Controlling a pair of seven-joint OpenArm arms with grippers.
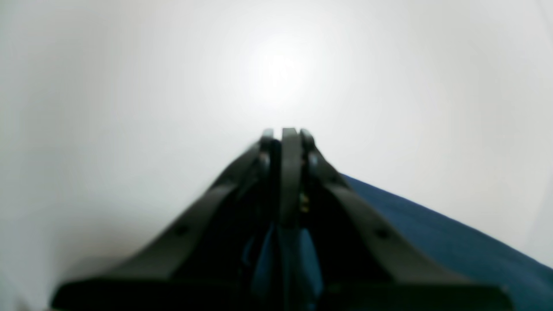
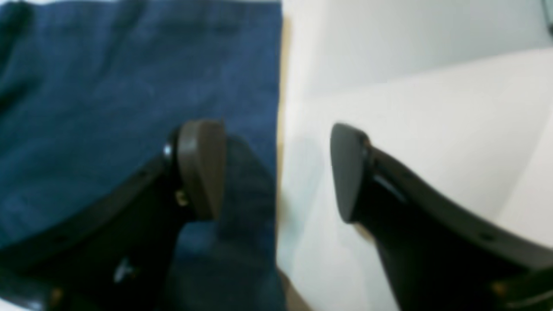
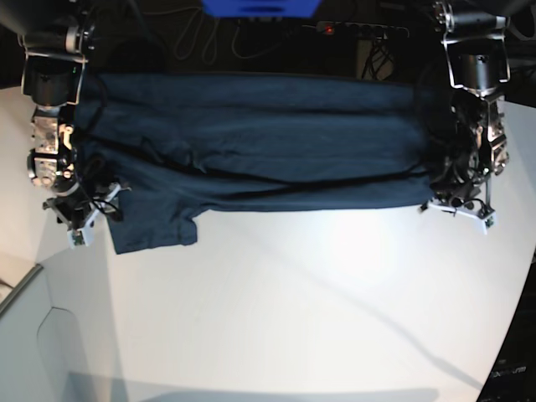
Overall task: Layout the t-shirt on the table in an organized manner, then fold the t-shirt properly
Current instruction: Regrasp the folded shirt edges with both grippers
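Note:
The dark navy t-shirt [image 3: 251, 151] lies as a long band across the far part of the white table [image 3: 293, 318], with a sleeve hanging toward me at its left end. My left gripper [image 3: 456, 203] is at the shirt's right end. In the left wrist view its jaws [image 1: 285, 134] are shut, with blue cloth [image 1: 453, 246] showing between and beside them. At the shirt's left end my right gripper [image 3: 84, 219] stands open. In the right wrist view it [image 2: 276, 168] straddles the shirt's edge, one finger over the t-shirt [image 2: 108, 77] and the other over the bare table [image 2: 432, 121].
Behind the table's far edge lie cables and a power strip [image 3: 360, 29], and a blue object [image 3: 260, 7] sits at the top. The table's edge runs along the lower left [image 3: 25, 285] and curves at the lower right [image 3: 512, 335].

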